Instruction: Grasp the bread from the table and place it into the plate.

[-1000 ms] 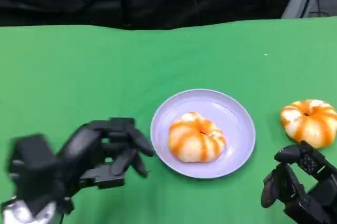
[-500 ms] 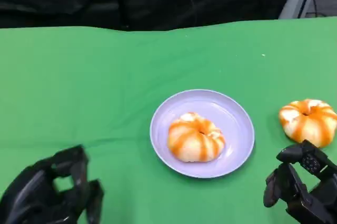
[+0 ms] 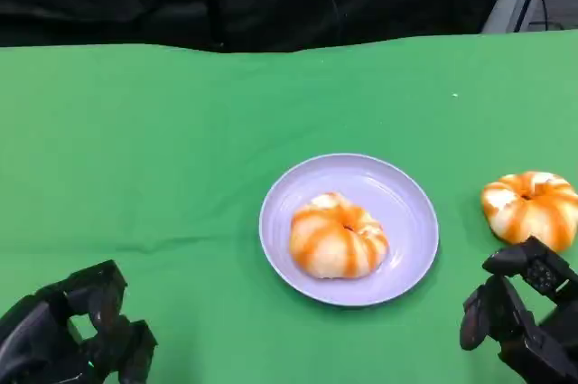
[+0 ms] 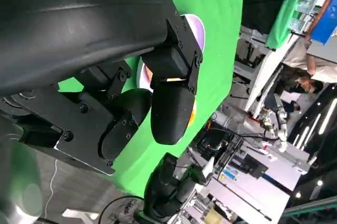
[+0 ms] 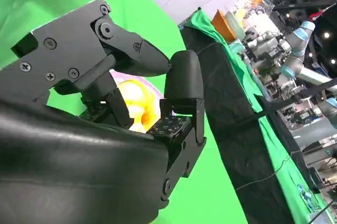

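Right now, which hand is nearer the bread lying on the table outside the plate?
Right. The right hand sits just below the loose bread at the table's right side; the left hand is far across, beyond the plate.

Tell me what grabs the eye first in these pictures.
A lilac plate sits mid-table on the green cloth, with an orange-striped bread in it. A second bread lies on the cloth to the plate's right, just beyond the right hand. The left hand sits low at the near left, holding nothing.
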